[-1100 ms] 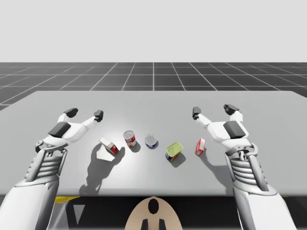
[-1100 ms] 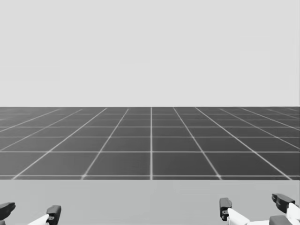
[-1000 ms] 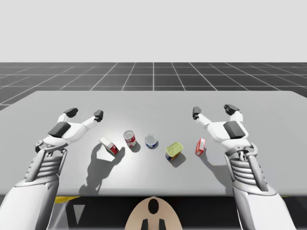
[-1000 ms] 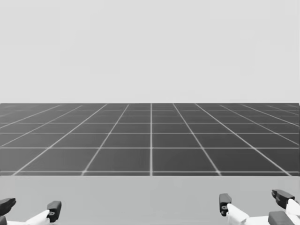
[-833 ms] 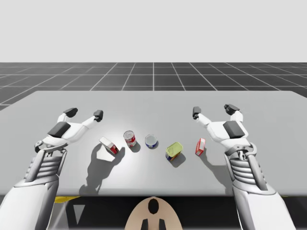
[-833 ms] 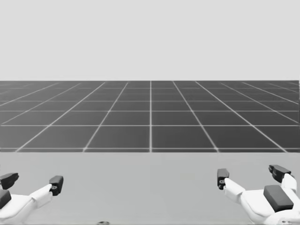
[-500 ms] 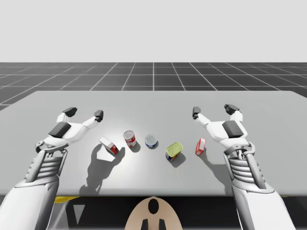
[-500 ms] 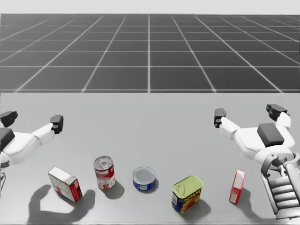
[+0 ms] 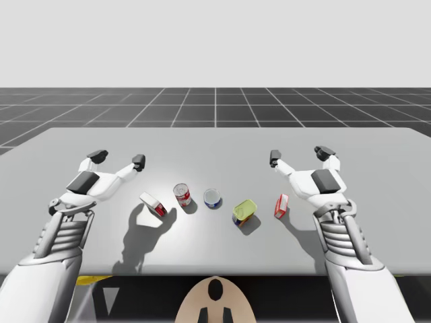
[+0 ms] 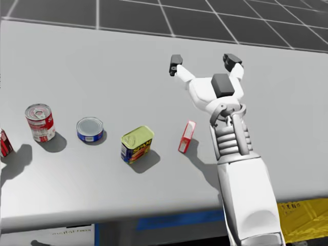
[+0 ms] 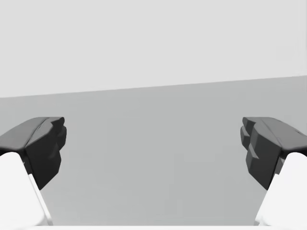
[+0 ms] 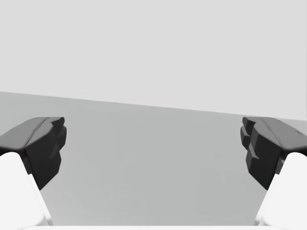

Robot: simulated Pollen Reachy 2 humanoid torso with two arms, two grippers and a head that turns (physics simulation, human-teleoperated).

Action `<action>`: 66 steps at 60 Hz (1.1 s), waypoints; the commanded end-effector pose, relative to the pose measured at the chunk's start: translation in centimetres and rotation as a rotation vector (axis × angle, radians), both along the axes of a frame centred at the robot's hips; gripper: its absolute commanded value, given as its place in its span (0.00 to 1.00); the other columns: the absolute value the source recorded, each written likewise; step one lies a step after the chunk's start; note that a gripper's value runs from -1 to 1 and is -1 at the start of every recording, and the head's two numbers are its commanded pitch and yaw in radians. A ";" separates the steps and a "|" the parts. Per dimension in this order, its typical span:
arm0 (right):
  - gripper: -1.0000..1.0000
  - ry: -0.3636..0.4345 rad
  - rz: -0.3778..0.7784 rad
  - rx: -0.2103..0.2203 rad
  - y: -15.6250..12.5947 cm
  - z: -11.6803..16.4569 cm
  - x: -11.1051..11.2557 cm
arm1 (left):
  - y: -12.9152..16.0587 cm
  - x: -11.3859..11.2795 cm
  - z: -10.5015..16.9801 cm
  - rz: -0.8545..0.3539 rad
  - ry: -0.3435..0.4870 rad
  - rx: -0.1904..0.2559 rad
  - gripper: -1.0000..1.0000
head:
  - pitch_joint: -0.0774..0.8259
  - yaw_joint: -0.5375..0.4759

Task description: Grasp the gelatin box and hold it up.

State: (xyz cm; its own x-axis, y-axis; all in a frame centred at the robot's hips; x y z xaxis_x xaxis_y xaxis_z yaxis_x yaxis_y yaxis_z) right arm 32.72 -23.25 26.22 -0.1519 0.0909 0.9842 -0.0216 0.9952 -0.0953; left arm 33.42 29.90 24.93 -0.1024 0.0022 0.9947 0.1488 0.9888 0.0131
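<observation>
Grey worktop, dark grid floor behind it. Five items sit in a row across the near middle. Left to right:
- red-and-white box, lying flat and turned at an angle
- red can, upright
- low blue can
- yellow-topped tin
- gelatin box: slim, red, standing on a narrow edge at the right end of the row

The gelatin box rests on the worktop just right of the tin, with a gap between them.

Our right gripper hangs above the worktop, farther out than the gelatin box and slightly to its right, not touching it. Its fingers are spread wide, with bare worktop ahead of them.

Our left gripper hangs over the left side, farther out than the red-and-white box and to its left. Its fingers are spread wide as well, facing bare worktop.

Both arms come in from the near edge, well apart, with the row of items between them.
</observation>
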 end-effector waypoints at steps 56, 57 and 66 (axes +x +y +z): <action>0.00 0.163 0.561 -0.128 -7.4 -5.0 -7.4 | -0.2 0.1 -0.3 0.002 0.017 -0.002 0.00 | 0.83 0.16; 0.00 0.166 0.565 -0.128 -7.4 -5.1 -7.4 | -0.2 0.1 -0.3 0.002 0.017 -0.001 0.00 | 0.83 0.16; 0.00 0.195 0.593 -0.130 -8.1 -7.1 -6.9 | -0.2 0.2 -0.4 0.001 0.018 0.000 0.00 | 0.83 0.16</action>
State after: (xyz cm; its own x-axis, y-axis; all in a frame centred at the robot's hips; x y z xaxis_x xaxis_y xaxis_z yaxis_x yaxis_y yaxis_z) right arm 25.69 -30.62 21.02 -0.0538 0.1580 0.9860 -0.5593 0.8132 -0.1608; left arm 33.53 29.69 24.65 -0.0863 0.0040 0.9963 0.1474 0.9890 0.0088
